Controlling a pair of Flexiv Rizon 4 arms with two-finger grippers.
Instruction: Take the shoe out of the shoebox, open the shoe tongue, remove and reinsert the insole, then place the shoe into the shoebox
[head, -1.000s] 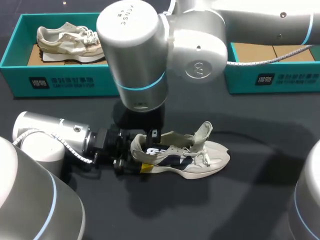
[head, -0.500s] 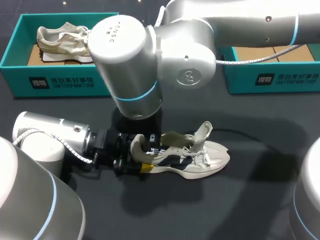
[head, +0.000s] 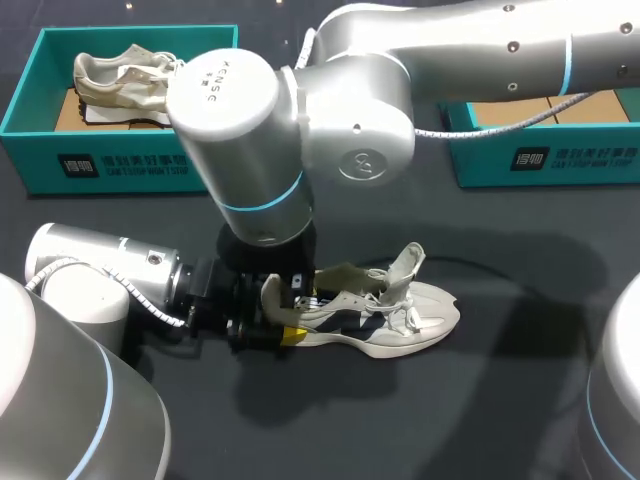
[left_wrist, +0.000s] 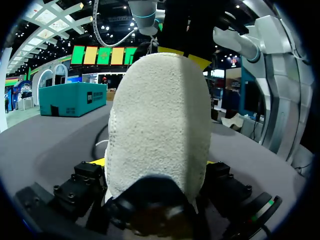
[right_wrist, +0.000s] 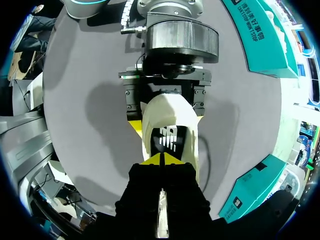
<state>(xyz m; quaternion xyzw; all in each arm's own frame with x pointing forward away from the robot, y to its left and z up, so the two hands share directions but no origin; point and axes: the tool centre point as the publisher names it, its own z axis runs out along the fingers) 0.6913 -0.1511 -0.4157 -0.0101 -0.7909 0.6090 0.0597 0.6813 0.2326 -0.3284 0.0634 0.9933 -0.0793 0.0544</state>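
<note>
Clamping heel of shoe (head: 385, 312) from both sides w/ L gripper (right_wrist: 166, 122), sole flat on table (head: 480, 400), tongue (head: 405, 263) up. Holding R gripper (right_wrist: 161, 160) over shoe opening, tips pinched together.

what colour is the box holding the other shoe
The open cardboard shoebox is teal outside, brown inside; the head view shows it best.

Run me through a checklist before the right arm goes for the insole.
1. The shoe lies on the table: ok.
2. The left fingers clamp the heel from both sides: ok.
3. The tongue is lifted off the opening: ok.
4. The insole shows inside the shoe: ok.
5. The right fingers sit over the heel opening: ok.
6. They are open enough to take the insole: not ok, the tips are together.
</note>
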